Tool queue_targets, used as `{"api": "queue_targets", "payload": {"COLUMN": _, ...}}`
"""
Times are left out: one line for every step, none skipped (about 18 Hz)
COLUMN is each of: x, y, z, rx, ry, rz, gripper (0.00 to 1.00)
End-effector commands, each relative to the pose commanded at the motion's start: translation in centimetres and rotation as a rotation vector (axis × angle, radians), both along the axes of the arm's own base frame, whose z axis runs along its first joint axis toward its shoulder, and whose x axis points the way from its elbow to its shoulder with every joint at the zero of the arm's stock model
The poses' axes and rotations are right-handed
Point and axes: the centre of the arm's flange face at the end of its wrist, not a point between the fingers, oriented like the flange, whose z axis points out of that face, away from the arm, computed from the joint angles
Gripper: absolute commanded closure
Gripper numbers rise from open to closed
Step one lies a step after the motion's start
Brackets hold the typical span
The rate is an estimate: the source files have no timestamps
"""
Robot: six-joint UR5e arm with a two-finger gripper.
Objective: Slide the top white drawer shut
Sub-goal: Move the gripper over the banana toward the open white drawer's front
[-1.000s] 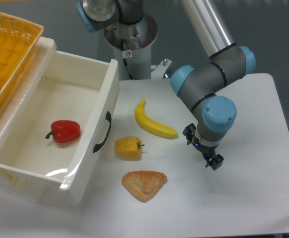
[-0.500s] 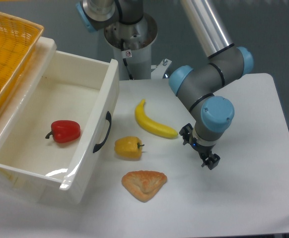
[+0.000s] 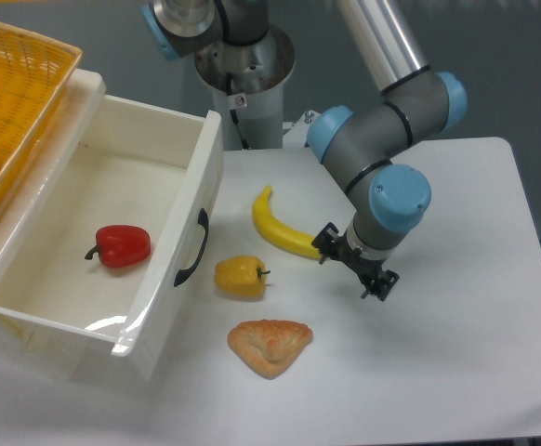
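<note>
White tabletop (image 3: 456, 372): glossy stiff white plastic drawer (image 3: 112, 232) hangs open off its left edge; push its curved black handle (image 3: 192, 247) panel. Two-finger gripper (image 3: 356, 269) holds nothing; opening unclear.

Bright, even light; soft shadows

The drawer (image 3: 112, 214) is glossy white with a black handle (image 3: 192, 248); a red pepper (image 3: 122, 245) lies inside. At ten o'clock the basket (image 3: 15, 84) is woven yellow. On the white table (image 3: 456, 353) are a yellow banana (image 3: 284, 228), a yellow pepper (image 3: 239, 277) and a golden-brown pastry (image 3: 270, 346). The arm (image 3: 391, 139) is grey with light-blue caps; its gripper (image 3: 356, 269) is black.
</note>
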Motion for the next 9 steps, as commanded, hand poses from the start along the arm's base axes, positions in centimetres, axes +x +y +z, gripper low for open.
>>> {"api": "queue_targets", "payload": {"x": 0.5, "y": -0.1, "z": 0.7, "rx": 0.004, "ry": -0.011, "rz": 0.0, "gripper": 0.4}}
{"api": "queue_targets", "payload": {"x": 0.9, "y": -0.1, "z": 0.8, "rx": -0.003, "ry": -0.025, "rz": -0.003, "gripper": 0.52}}
{"api": "queue_targets", "payload": {"x": 1.1, "y": -0.2, "z": 0.8, "rx": -0.009, "ry": -0.041, "rz": -0.002, "gripper": 0.65}}
{"api": "queue_targets", "payload": {"x": 1.3, "y": -0.2, "z": 1.0, "rx": -0.005, "ry": -0.051, "rz": 0.001, "gripper": 0.73}}
{"api": "queue_targets", "payload": {"x": 1.4, "y": -0.1, "z": 1.0, "rx": -0.003, "ry": -0.056, "rz": 0.001, "gripper": 0.79}}
{"api": "queue_targets", "payload": {"x": 1.7, "y": 0.0, "z": 1.1, "rx": -0.003, "ry": -0.056, "rz": -0.004, "gripper": 0.85}}
{"api": "queue_targets", "payload": {"x": 2.1, "y": 0.3, "z": 1.0, "rx": -0.01, "ry": -0.066, "rz": -0.01, "gripper": 0.94}}
{"api": "queue_targets", "payload": {"x": 2.7, "y": 0.5, "z": 0.9, "rx": -0.021, "ry": -0.082, "rz": -0.015, "gripper": 1.0}}
{"api": "queue_targets", "payload": {"x": 3.3, "y": 0.7, "z": 0.8, "rx": -0.031, "ry": -0.098, "rz": -0.02, "gripper": 1.0}}
